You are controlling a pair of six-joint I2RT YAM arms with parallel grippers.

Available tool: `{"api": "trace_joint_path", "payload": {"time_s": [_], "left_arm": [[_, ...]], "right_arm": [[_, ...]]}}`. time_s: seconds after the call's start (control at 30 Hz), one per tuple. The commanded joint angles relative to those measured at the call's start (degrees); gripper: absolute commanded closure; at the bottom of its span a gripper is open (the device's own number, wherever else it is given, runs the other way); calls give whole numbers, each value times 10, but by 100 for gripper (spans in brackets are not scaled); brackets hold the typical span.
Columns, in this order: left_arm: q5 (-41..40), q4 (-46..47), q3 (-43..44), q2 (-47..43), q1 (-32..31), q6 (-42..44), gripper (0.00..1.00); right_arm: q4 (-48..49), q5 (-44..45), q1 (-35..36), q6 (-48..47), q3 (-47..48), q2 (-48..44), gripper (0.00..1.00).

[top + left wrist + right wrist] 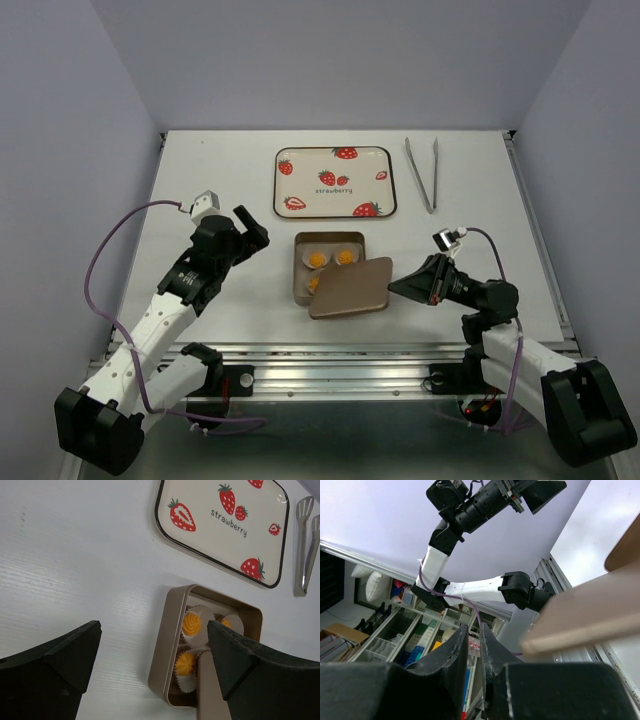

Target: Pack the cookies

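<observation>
1. Status of packing. The cookies (pixel 191 624) are inside the tin (pixel 162 640), which sits at the centre of the table, each cookie in a white paper cup. You can count three: two in the far row and one in the near-left corner. The fourth does not show; judge it to be under the lid (pixel 350 290). No cookie shows outside the tin.

2. Status of opening. The lid lies askew across the near-right part of the tin, tilted, with its near-right corner overhanging the wall. The far row is uncovered. Treat loading as done and opening as not yet done: you need to take the lid off the tin and lay it flat on the table.

3. Grippers. The left gripper (pixel 154 629) hovers to the left of the tin with its jaws spread wide and nothing between them. The right gripper (pixel 472 627) is just beside the lid's right edge. Its jaws are parted by a narrow slit, and nothing is in the slit. Whether it touches the lid cannot be told.

4. Markings. The tray (pixel 200 535), far of the tin, reads "strawberry" among red strawberry prints. No writing can be read on the tin, the lid or the tongs (pixel 422 175) at the far right.
</observation>
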Motion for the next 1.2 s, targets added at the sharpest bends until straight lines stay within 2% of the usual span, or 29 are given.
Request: {"api": "trace_joint_path", "payload": {"time_s": [0.0,0.17,0.27,0.37,0.4,0.43,0.47,0.5,0.53,0.57,0.6,0.67,0.7,0.77,0.9,1.03,1.17], "left_arm": [[-11,4,26,5,-3,8,1],[-12,4,27,12,-3,8,1],[-10,5,27,13,-3,8,1],[-9,4,26,14,-3,7,1],[-8,4,25,17,-3,7,1],[-8,4,25,17,-3,6,1],[-3,4,24,18,-3,5,1],[0,4,24,21,-2,5,1],[3,4,25,22,-3,5,1],[12,4,25,21,-3,5,1],[19,4,23,21,-3,4,1],[49,8,18,20,-4,2,1],[61,9,8,18,-5,0,1],[102,15,-17,15,-13,-5,1],[154,26,-74,-14,-57,-51,1],[171,31,-135,-63,-144,-144,1],[133,66,-194,-83,-293,-260,1]], "right_arm": [[19,-17,-9,-7,-50,-19,79],[-7,-29,-14,-16,-56,-34,79],[-28,-43,-14,-26,-61,-45,74],[-144,-49,-14,-91,-47,-62,64],[-192,-48,-14,-124,-38,-68,59],[-321,-45,-14,-214,-7,-83,51],[-396,-28,-14,-263,12,-94,50],[-544,-9,-14,-313,32,-106,44],[-618,39,-14,-409,78,-131,41],[-678,67,-14,-445,100,-141,37],[-789,102,-14,-481,123,-150,33],[-863,198,-14,-543,171,-165,31],[-914,227,-14,-561,180,-166,25],[-954,294,-14,-570,194,-153,19],[-1005,342,-14,-518,191,-112,4],[-1058,385,-14,-515,202,-77,1],[-1086,383,-14,-502,209,-30,0]]}}
